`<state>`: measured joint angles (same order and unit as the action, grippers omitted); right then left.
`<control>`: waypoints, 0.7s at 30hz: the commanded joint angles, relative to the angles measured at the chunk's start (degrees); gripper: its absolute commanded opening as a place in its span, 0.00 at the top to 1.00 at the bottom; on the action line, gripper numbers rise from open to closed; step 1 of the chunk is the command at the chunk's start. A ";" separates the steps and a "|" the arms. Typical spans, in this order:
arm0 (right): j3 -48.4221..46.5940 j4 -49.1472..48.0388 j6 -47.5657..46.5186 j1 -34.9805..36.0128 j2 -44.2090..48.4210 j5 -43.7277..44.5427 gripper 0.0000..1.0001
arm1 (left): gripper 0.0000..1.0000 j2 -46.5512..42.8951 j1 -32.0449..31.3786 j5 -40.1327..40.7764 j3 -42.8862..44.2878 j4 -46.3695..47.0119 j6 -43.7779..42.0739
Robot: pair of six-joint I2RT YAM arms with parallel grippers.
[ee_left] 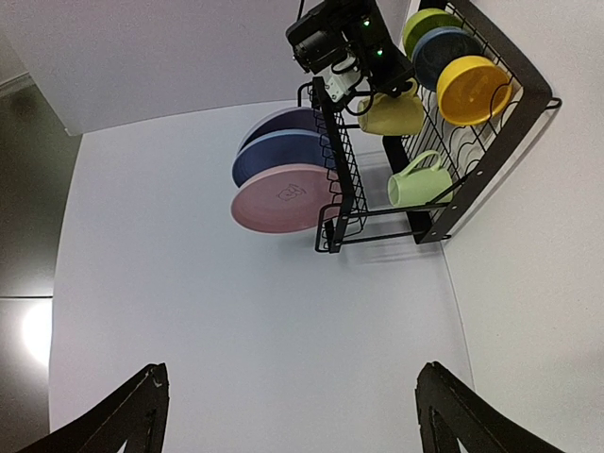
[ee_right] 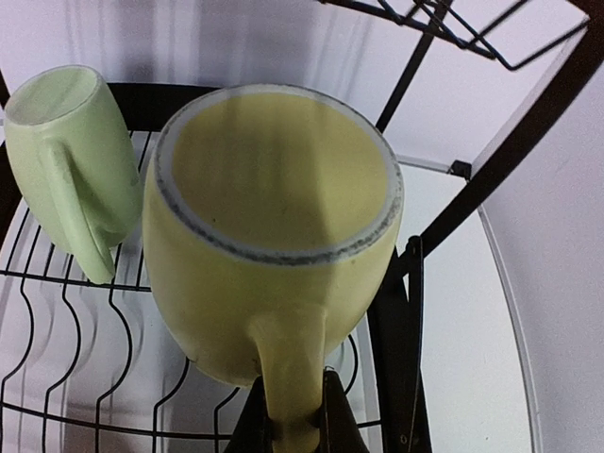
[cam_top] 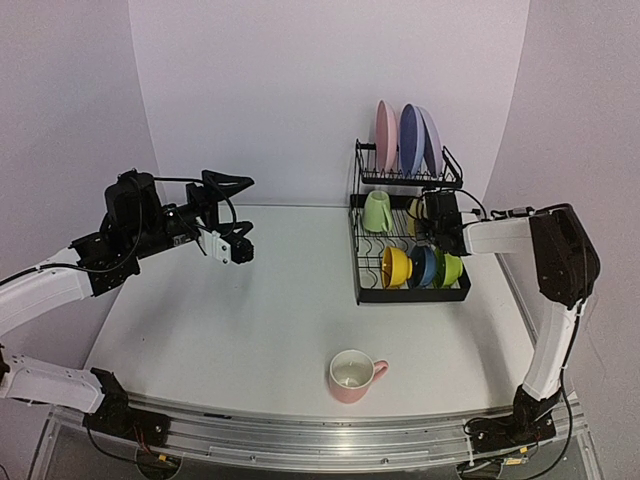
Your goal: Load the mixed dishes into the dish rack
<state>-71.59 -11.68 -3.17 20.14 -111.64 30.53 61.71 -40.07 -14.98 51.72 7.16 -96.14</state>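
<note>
The black dish rack [cam_top: 357, 272] stands at the back right. Pink [cam_top: 384, 135], blue [cam_top: 410, 138] and lilac [cam_top: 431, 140] plates stand on its upper shelf. Yellow [cam_top: 396, 266], dark blue [cam_top: 425, 266] and green [cam_top: 450, 268] bowls sit in its lower tray, with a pale green mug [ee_right: 66, 160] behind them. My right gripper [ee_right: 293, 425] is shut on the handle of the yellow mug [ee_right: 274, 236], inside the lower tier beside the pale green one. A pink mug [cam_top: 354, 376] stands upright on the table near the front. My left gripper [cam_top: 240, 247] hangs open above the table's left side, holding nothing.
The white table [cam_top: 250, 320] ends at a metal rail along the front. White walls close in behind and to the right of the rack. My right arm [cam_top: 560, 260] reaches in from the rack's right side.
</note>
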 commanded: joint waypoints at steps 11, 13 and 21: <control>2.66 -6.25 -8.13 -2.90 0.97 -0.93 1.00 | 0.10 -2.34 0.00 0.10 1.85 -1.48 0.48; 2.56 -6.36 -11.54 -3.01 1.03 -1.00 1.00 | 0.10 -2.38 -0.01 0.12 1.82 -1.75 0.60; 0.71 -7.28 -27.02 -3.11 0.28 -8.33 1.00 | 0.10 -1.84 -0.03 -0.14 1.77 -1.84 0.60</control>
<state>-69.83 -15.64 -20.78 17.63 -111.66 25.83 60.71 -40.07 -14.87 51.72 5.48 -96.03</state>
